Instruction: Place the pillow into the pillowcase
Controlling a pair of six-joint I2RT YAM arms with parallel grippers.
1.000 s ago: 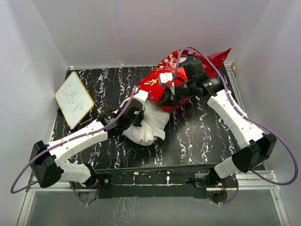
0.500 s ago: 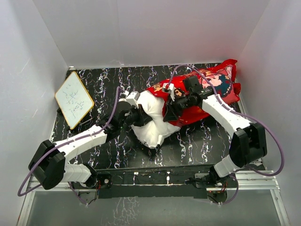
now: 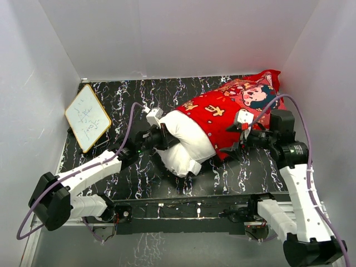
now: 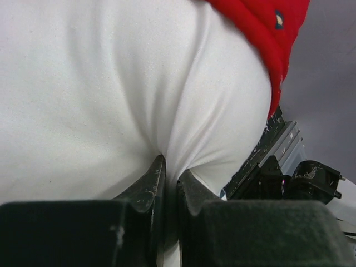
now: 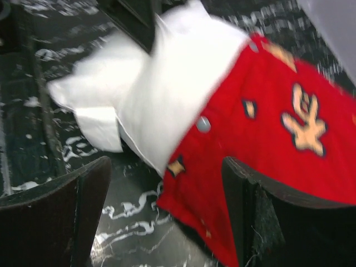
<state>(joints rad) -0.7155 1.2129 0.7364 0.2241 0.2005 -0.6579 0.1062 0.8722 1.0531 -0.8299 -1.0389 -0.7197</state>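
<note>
Black marbled table [image 3: 245, 172] carries everything. Biggest on it is the red pillowcase [image 3: 222, 114], printed with yellow characters and a cartoon figure. It lies on the right half, running from the far right corner toward the middle. The white pillow [image 3: 186, 147] sits partly inside it: the red cloth covers its far right part, while its near left end sticks out of the mouth, near the table's middle. A small wood-framed white board [image 3: 87, 117] lies at the left edge, well apart from both. The left pincer [image 4: 171, 172] is closed to a narrow slit, pinching a fold of the pillow's bare end. The right pincer [image 5: 167, 186] stands wide, holding nothing, by the pillowcase's near edge on the right. In the wrist view the cloth's hem and a pillow corner show between its fingers [image 5: 83, 206].
</note>
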